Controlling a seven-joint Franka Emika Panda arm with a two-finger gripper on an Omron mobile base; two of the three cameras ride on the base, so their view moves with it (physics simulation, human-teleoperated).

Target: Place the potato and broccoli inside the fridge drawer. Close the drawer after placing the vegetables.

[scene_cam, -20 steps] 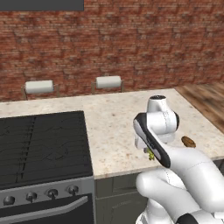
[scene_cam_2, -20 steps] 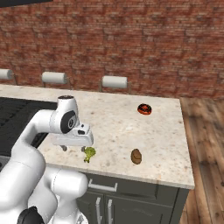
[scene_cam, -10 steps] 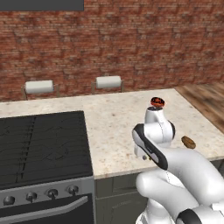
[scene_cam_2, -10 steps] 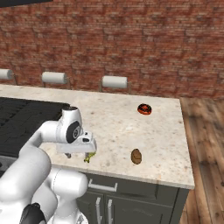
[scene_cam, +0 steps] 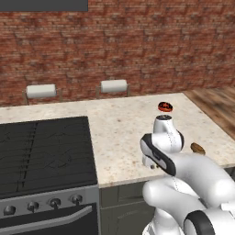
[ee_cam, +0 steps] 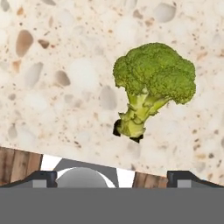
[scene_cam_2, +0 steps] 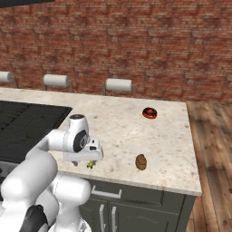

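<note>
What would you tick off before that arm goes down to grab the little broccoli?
1. Fingers spread wide with nothing between them: ok.
2. Broccoli lying on the speckled counter, directly ahead of the hand in the hand view: ok.
3. Nothing crowding the broccoli; the potato sits well to one side and the round red-and-black thing lies farther back: ok.
4. Fingers lined up across the stalk rather than the bumpy head: cannot tell.
5. Hand low over the counter's front edge, beside the stove, not pressing on it: ok.
6. Fridge drawer open and ready: cannot tell.
</note>
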